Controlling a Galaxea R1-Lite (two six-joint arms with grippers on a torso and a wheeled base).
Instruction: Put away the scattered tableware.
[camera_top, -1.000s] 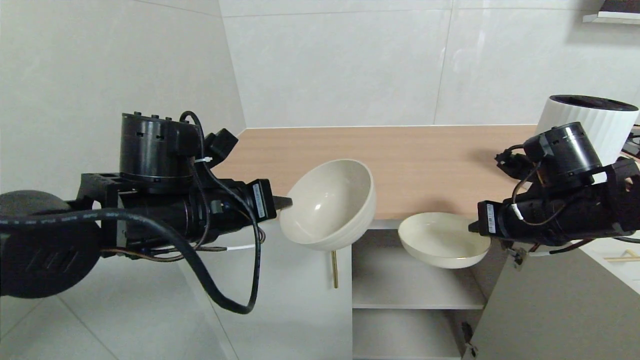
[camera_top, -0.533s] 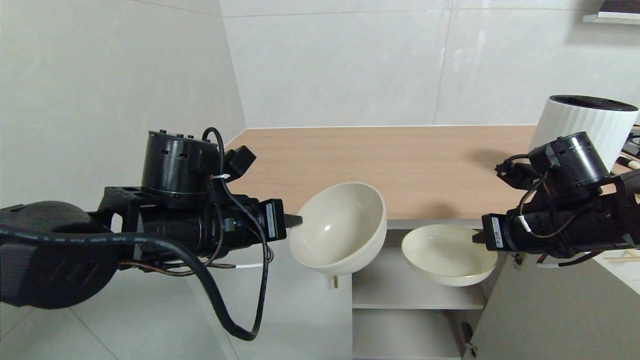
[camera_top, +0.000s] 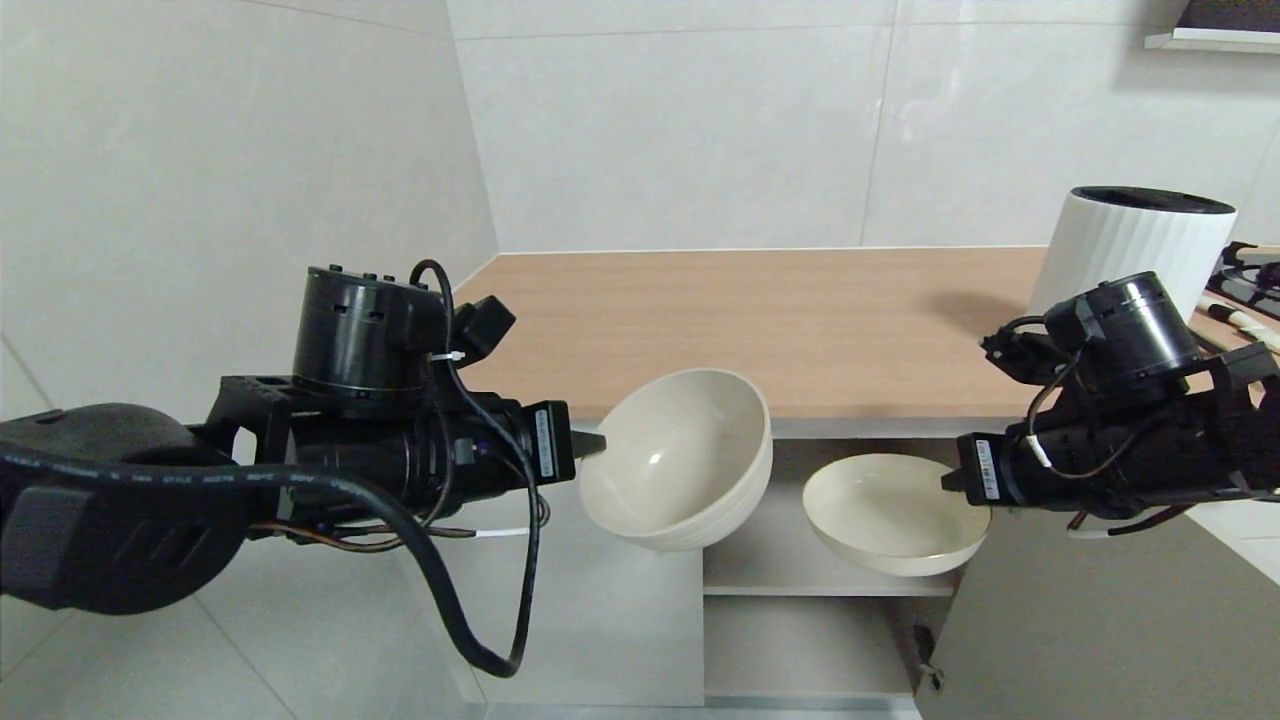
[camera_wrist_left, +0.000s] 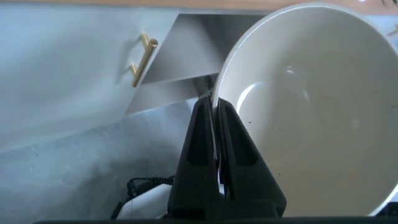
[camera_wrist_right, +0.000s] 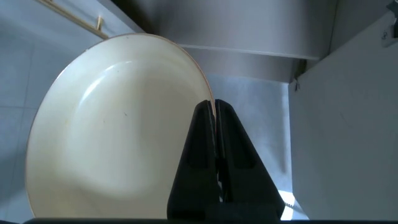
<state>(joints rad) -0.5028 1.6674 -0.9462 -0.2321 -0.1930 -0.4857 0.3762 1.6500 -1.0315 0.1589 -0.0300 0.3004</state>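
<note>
Hanging tilted in front of the counter's edge, a deep cream bowl (camera_top: 680, 460) is held by its rim in the left gripper (camera_top: 598, 442), its hollow turned up and toward the robot. In the left wrist view the two black fingers (camera_wrist_left: 202, 134) stand narrow, pressed on either side of the bowl's (camera_wrist_left: 311, 112) thin wall. To the right and a little lower, a shallow cream bowl (camera_top: 890, 510) sits almost level in the right gripper (camera_top: 948, 482), whose fingers (camera_wrist_right: 202, 137) likewise pinch its rim (camera_wrist_right: 118, 124) with hardly a gap. The two bowls are near each other but apart.

Both hang before an open white cabinet (camera_top: 800, 585) under the counter. The shallow bowl is at the mouth of the upper compartment, above the shelf; whether it is inside or just in front, I cannot tell. The cabinet's open door (camera_top: 1050, 620) stands at the right. A closed door to the left carries a slim brass handle (camera_wrist_left: 144, 59).

Each gripper body bears a small white sticker, left (camera_top: 544, 443) and right (camera_top: 984, 468), with print too small to read.

Above, the wooden countertop (camera_top: 780, 320) runs back to a pale tiled wall. A white ribbed canister with a dark top (camera_top: 1130, 250) stands at its right end.
</note>
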